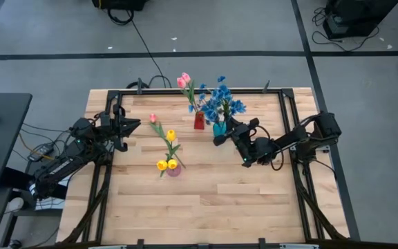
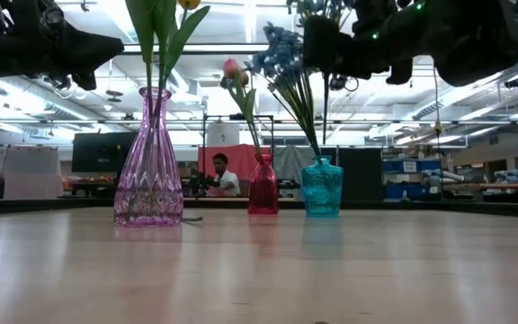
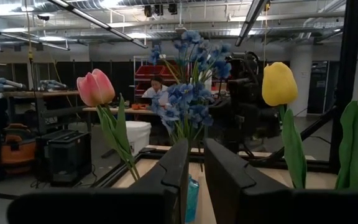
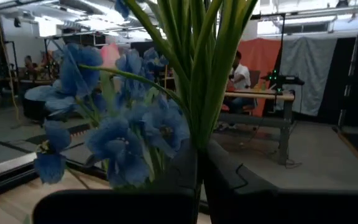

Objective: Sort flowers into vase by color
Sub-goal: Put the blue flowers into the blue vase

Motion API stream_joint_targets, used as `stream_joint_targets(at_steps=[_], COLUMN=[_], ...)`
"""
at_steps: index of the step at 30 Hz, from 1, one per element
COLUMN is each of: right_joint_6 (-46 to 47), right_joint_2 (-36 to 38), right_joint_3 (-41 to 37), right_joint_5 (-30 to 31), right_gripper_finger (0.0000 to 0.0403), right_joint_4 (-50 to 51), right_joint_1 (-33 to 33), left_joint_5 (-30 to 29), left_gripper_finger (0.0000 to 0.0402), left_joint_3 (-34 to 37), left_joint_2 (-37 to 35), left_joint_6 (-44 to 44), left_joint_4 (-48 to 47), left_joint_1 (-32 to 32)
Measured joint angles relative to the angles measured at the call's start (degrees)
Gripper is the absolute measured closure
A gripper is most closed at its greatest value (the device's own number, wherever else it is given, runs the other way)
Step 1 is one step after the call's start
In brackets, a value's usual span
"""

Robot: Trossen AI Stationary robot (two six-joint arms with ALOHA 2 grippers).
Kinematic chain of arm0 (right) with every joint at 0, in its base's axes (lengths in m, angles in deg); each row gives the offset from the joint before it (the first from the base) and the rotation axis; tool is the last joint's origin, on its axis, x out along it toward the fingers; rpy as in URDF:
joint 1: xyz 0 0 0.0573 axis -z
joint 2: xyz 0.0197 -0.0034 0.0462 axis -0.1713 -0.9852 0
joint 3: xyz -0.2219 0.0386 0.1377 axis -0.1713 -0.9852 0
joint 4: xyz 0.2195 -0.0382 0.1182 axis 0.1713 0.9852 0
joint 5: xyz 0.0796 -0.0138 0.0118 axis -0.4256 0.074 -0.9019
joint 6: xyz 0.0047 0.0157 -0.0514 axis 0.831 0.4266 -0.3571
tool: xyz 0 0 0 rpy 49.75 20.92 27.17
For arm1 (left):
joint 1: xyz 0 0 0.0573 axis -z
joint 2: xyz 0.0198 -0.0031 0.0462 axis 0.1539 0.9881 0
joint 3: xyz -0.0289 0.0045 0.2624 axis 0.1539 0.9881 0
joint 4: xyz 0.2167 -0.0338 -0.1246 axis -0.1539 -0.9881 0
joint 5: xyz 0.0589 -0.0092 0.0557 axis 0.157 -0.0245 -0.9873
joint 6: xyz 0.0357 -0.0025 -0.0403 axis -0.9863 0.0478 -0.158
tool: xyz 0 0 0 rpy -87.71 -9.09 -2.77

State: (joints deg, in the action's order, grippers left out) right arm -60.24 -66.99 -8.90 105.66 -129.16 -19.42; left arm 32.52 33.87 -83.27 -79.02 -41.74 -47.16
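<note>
Three vases stand at the table's far middle. A purple vase (image 1: 173, 169) holds yellow tulips (image 1: 166, 164) and one pink tulip (image 1: 153, 118). A red vase (image 2: 262, 187) holds pink tulips (image 1: 184, 80). A teal vase (image 2: 322, 189) holds blue flowers (image 1: 218, 100). My right gripper (image 1: 217, 140) hovers just on the near side of the teal vase, above its mouth, shut on a blue flower's green stem. My left gripper (image 1: 135, 126) waits raised at the table's left, its fingers a narrow gap apart with nothing between them. My right gripper pinches the blue flower's green stem (image 4: 197, 134) between its two fingers, where the sprigs fan out upward. The fingers lie almost level, coming from the table's right, across the upright stem. Below them the stem (image 2: 325, 117) runs straight down into the teal vase's mouth.
Black rails (image 1: 289, 124) frame the wooden table top on its left, right and far sides. The near half of the table (image 1: 206, 207) is bare wood. A person sits at a desk (image 2: 223, 175) in the room beyond the far edge.
</note>
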Motion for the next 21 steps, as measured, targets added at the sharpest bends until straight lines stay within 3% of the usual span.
stream_joint_targets(at_steps=[6, 13, 18, 21], right_joint_6=[-2.2, -12.2, -17.0, -19.4], right_joint_2=[0.2, 5.2, 12.0, 15.9], right_joint_3=[0.0, 0.0, 0.0, 0.0], right_joint_5=[-2.2, -2.4, 4.0, 4.6], right_gripper_finger=[0.0384, 0.0384, 0.0384, 0.0385], right_joint_4=[0.3, 0.1, 0.7, 3.9], right_joint_1=[2.4, 0.4, -3.9, -7.0], left_joint_5=[0.0, 0.0, 0.0, 0.0], left_gripper_finger=[0.0347, 0.0347, 0.0347, 0.0347], left_joint_3=[0.0, 0.0, 0.0, 0.0], left_joint_2=[0.0, 0.0, 0.0, 0.0], left_joint_6=[0.0, 0.0, 0.0, 0.0], left_joint_4=[0.0, -0.1, -0.1, -0.1], left_joint_1=[0.0, 0.0, 0.0, 0.0])
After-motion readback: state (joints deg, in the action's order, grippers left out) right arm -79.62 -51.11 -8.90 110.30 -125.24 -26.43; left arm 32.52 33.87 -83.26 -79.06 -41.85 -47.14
